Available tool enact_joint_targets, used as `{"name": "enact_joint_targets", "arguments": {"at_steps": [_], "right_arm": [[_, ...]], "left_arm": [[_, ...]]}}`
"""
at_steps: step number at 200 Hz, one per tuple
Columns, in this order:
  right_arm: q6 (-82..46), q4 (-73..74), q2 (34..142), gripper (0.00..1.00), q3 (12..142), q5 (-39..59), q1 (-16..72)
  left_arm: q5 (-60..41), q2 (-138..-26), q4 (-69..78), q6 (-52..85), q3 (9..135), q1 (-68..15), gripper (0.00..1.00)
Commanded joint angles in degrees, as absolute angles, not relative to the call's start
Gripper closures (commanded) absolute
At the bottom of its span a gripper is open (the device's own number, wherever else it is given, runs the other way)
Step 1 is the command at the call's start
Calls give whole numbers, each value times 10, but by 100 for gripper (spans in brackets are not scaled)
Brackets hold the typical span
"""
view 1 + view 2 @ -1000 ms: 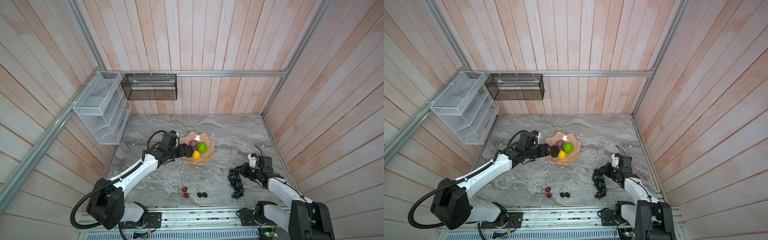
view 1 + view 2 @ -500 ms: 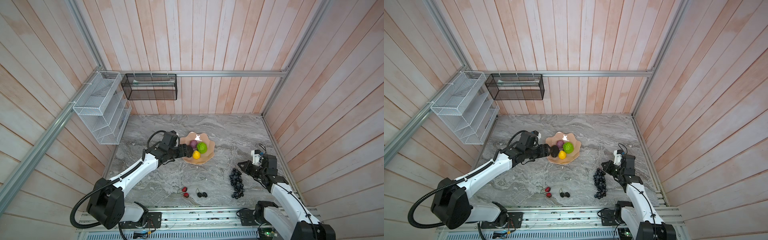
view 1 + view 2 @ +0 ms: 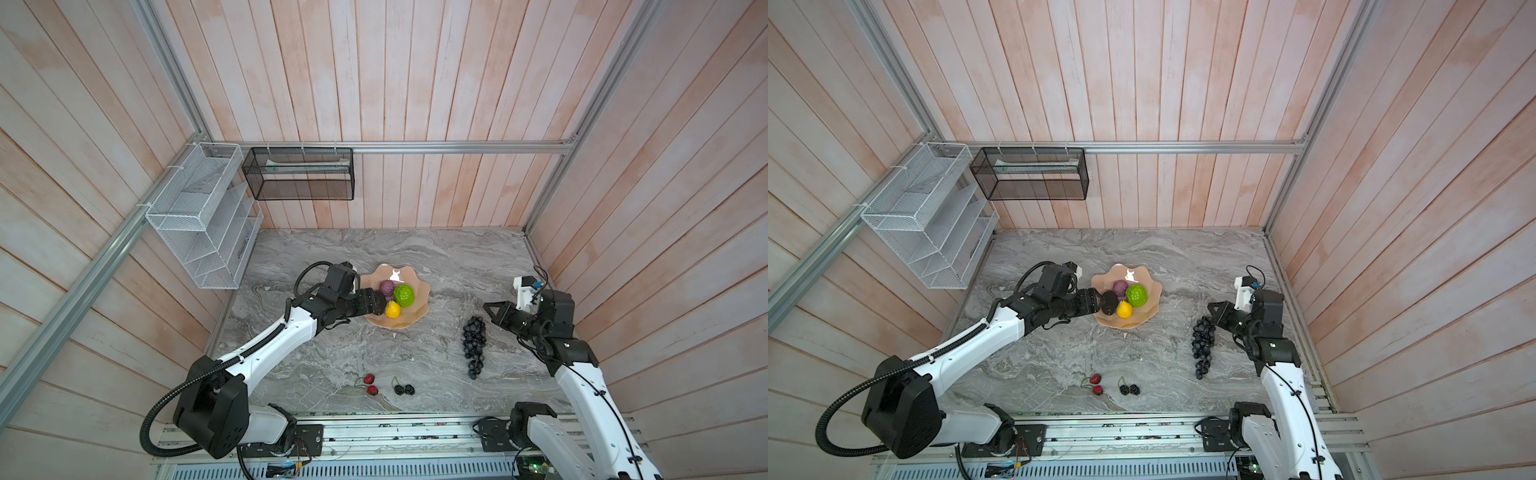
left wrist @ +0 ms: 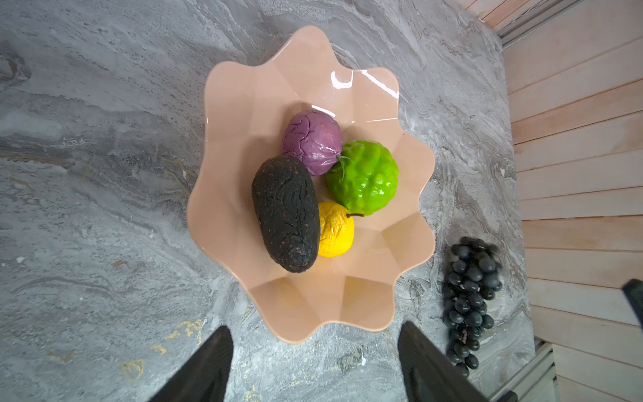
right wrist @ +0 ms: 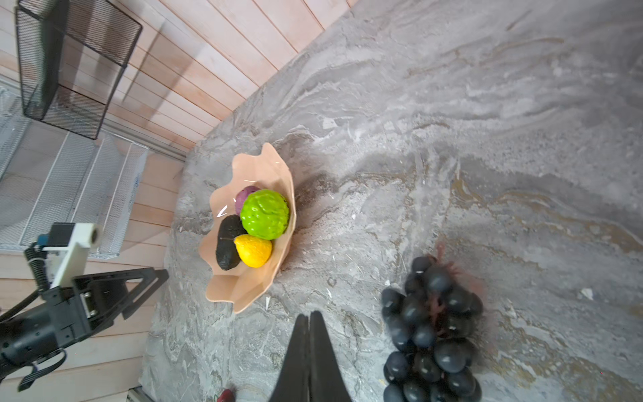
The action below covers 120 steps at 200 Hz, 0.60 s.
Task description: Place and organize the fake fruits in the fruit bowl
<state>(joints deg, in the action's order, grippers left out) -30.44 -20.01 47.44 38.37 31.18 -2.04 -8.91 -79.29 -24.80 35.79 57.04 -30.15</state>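
Right fingers are pressed together and empty, well above the grape bunch, which lies near the right edge of the bench. The bunch looks light and floppy, with slick beads, so the stem end is probably the surest hold. Left fingers stand apart, empty, at the fruit bowl rim. The avocado, purple fruit, green fruit and yellow fruit sit inside. The red pair and black berry pair lie near the front edge.

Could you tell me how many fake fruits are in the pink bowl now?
4, clustered in the bowl: dark avocado, purple fruit at its far end, bumpy green fruit beside the purple, yellow fruit between avocado and green. None looks hidden.
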Motion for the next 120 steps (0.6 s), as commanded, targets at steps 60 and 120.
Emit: {"name": "enact_joint_targets", "arguments": {"at_steps": [60,120], "right_arm": [[-271,-271,576,100,574,270,69],[-297,-183,563,66,431,250,-1]], "left_arm": [[-75,-776,-259,362,572,-304,23],[-68,-756,-258,360,552,-304,23]]}}
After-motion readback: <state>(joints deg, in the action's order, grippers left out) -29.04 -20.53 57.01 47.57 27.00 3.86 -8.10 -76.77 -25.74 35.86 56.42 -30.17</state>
